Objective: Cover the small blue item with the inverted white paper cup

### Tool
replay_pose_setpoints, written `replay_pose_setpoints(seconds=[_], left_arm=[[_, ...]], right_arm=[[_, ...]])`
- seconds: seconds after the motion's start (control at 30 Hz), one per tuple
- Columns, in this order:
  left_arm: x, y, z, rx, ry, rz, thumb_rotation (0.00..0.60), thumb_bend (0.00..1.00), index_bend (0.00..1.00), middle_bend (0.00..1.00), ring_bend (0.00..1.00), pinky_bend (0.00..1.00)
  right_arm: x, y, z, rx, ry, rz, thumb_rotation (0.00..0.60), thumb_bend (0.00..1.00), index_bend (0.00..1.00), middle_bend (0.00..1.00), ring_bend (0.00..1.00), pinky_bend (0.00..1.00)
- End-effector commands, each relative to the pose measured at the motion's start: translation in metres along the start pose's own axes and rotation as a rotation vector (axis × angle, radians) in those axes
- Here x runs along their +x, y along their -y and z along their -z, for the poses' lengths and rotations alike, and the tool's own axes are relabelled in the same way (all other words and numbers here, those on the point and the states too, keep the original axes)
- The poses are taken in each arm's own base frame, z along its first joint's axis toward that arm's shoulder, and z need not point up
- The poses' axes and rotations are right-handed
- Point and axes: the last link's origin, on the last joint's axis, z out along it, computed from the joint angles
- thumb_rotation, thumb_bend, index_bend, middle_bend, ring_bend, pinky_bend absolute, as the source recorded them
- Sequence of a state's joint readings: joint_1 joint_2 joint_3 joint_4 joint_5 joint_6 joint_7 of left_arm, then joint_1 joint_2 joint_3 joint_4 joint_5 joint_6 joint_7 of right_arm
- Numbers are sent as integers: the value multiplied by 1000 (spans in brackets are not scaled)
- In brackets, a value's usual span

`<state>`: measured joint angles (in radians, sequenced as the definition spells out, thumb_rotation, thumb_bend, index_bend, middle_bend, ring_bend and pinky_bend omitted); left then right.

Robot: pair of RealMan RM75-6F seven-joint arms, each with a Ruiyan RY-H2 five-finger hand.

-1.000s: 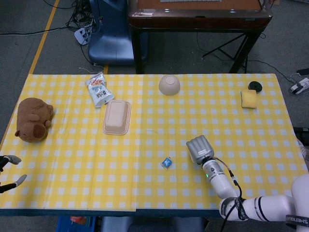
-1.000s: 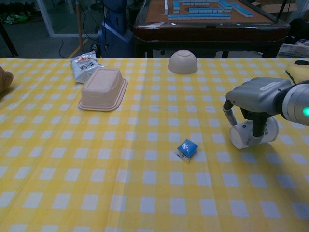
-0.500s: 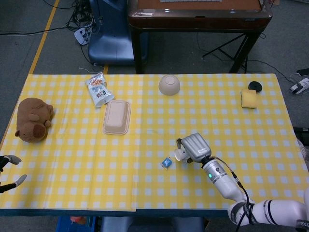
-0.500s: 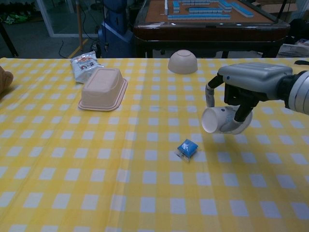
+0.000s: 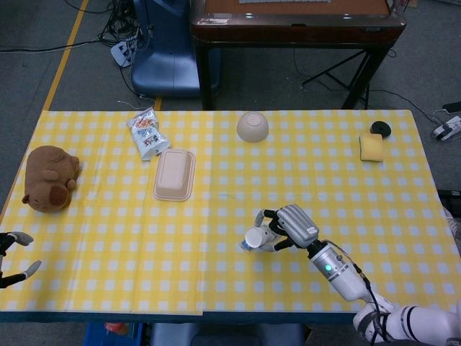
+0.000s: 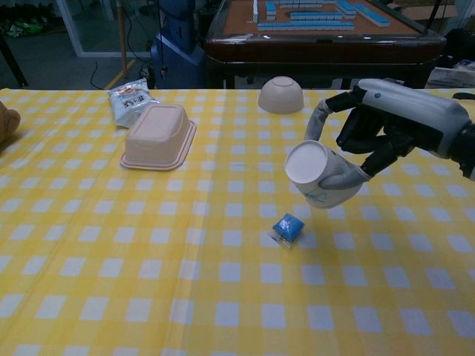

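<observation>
My right hand (image 6: 386, 130) (image 5: 292, 227) grips the white paper cup (image 6: 318, 176) (image 5: 258, 238) and carries it in the air, tilted on its side with the closed base facing left. The small blue item (image 6: 288, 226) lies on the yellow checked cloth just below and slightly left of the cup; in the head view the cup hides nearly all of it. Only the fingertips of my left hand (image 5: 16, 258) show at the far left table edge, spread and holding nothing.
A tan food tray (image 6: 157, 136) lies upside down at left centre, a snack bag (image 6: 130, 99) behind it. An upturned beige bowl (image 6: 280, 95) sits at the back. A brown plush toy (image 5: 49, 177) is far left, a yellow sponge (image 5: 372, 147) and a black disc (image 5: 379, 128) far right.
My right hand has lifted the cup off the table and carried it left and toward me, until it hangs over the blue item. The left hand has stayed put.
</observation>
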<state>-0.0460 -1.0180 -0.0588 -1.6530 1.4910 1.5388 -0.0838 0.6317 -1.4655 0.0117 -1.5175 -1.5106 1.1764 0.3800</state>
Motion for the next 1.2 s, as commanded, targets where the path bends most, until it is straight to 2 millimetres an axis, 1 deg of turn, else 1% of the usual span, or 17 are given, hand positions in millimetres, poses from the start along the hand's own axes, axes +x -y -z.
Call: replay_pose_setpoints(seconds=[0.03,0.23,0.57,1.2], left_arm=[[0,0,0,1,0,0,600,171,529,479,380,512],[0,1,0,2,-1,4,600,171,529,479,380,512],[2,2,0,3,-5,10,600,171,529,479,380,512],[4,3,1,8,-9,14,600,171,531,479,383,512]], right_arm=[[-20,-16,4,45,-19,-167,600,123,567,1000,1000,1000],[-36,-26,-2,53,-19,-293,600,136,567,1000,1000,1000],[-57,-33,-14,71,-5,-368,600,144,567,1000,1000,1000],[-68,-43,-29,43,22,-359,600,142,567,1000,1000,1000]])
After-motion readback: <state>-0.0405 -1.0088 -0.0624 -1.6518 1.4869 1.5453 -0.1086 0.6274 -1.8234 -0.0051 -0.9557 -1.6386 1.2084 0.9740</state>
